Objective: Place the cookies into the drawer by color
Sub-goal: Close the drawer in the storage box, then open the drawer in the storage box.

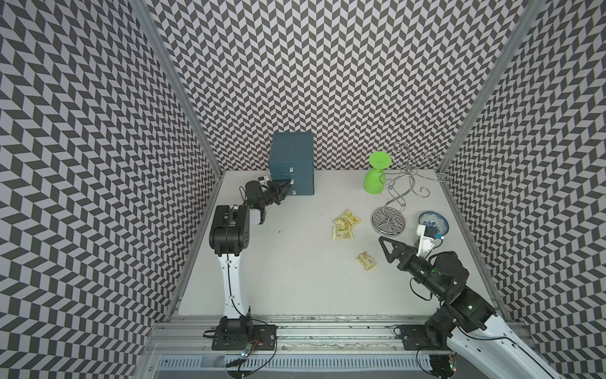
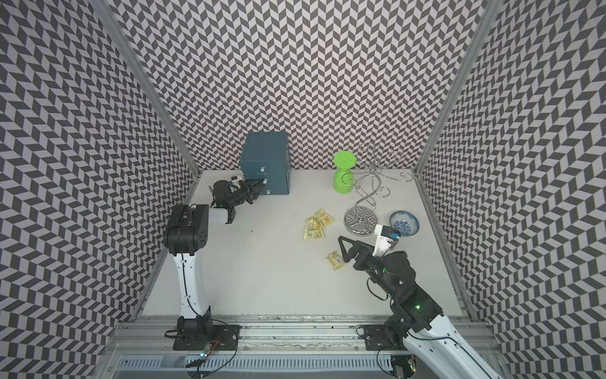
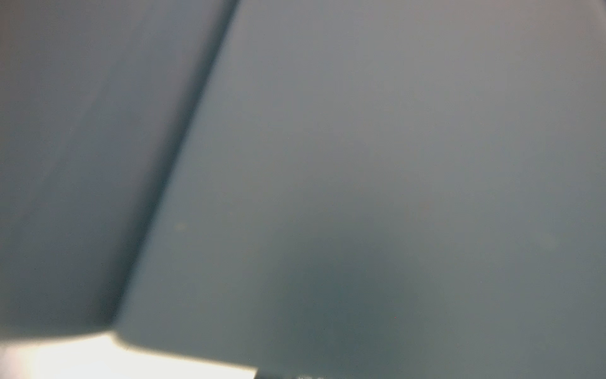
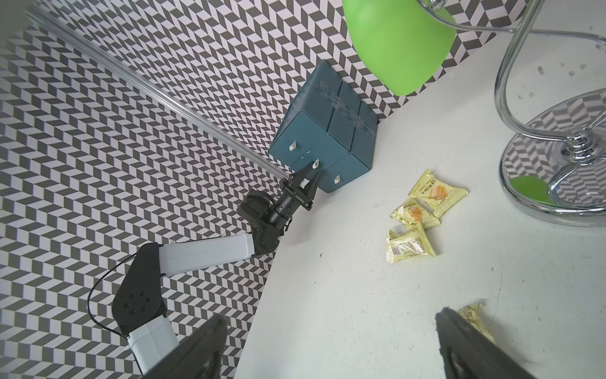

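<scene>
The teal drawer (image 1: 292, 154) (image 2: 264, 152) stands against the back wall, its three fronts each with a pale pull tab. My left gripper (image 1: 286, 186) (image 4: 311, 174) is at the middle front beside its tab, fingers slightly apart, nothing seen between them. The left wrist view shows only blurred teal drawer (image 3: 360, 164) surface. Three pale yellow cookies (image 1: 346, 224) (image 2: 316, 224) (image 4: 416, 213) lie clustered mid-table. A lone yellow cookie (image 1: 366, 261) (image 4: 475, 320) lies nearer the front. My right gripper (image 1: 387, 249) (image 4: 330, 316) hovers wide open just beside it, empty.
An upturned green goblet (image 1: 375, 177) stands at the back right. A chrome hook stand (image 1: 388, 221) and a blue-patterned bowl (image 1: 433, 220) sit close behind the right gripper. Patterned walls enclose three sides; a metal rail (image 1: 328, 323) runs along the front.
</scene>
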You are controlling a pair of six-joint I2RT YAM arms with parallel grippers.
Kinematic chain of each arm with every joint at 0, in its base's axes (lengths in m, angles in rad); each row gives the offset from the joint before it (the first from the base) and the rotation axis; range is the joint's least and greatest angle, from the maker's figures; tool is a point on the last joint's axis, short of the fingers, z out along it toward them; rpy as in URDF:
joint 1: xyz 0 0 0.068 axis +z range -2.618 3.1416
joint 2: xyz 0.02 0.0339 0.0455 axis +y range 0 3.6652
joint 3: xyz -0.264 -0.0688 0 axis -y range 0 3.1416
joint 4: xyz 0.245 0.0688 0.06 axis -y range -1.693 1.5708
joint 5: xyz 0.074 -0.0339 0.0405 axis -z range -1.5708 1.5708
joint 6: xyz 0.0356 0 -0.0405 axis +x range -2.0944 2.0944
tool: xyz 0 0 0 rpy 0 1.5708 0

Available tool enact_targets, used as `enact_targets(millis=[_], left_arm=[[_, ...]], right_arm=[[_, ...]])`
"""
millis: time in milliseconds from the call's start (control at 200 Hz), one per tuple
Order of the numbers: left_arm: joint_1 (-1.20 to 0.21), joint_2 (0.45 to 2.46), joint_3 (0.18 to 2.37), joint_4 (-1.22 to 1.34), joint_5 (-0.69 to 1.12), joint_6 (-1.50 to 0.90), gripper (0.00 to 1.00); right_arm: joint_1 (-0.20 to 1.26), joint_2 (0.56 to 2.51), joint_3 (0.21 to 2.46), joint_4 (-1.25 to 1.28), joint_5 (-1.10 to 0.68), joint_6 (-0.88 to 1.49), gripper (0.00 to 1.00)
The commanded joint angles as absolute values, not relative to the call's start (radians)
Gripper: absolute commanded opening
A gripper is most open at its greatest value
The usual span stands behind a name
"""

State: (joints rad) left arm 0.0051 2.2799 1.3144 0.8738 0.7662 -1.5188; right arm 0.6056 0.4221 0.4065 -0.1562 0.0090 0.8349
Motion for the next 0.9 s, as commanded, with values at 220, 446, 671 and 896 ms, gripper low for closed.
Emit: enact_targets(millis=[220,446,671,896], left_arm=[[0.015,2.254,1.278,0.900,0.741,-1.512,0.38],[0.014,2.137,1.090,0.962,0.764,-1.463,0.45],[-0.006,2.069,0.965,0.969,0.805,-1.370,0.46],[-0.029,2.140,0.981,1.018,0.794,-1.348,0.57]], right_arm=[[0.609,0.420,0.422,-0.127,0.012,0.831,1.00],[0.609,0.409,0.418,-0.132,0.014,0.836,1.00],[0.610,0.412,0.408,-0.116,0.014,0.841,1.00],[0.609,0.442,0.411,-0.100,0.002,0.840,1.00]])
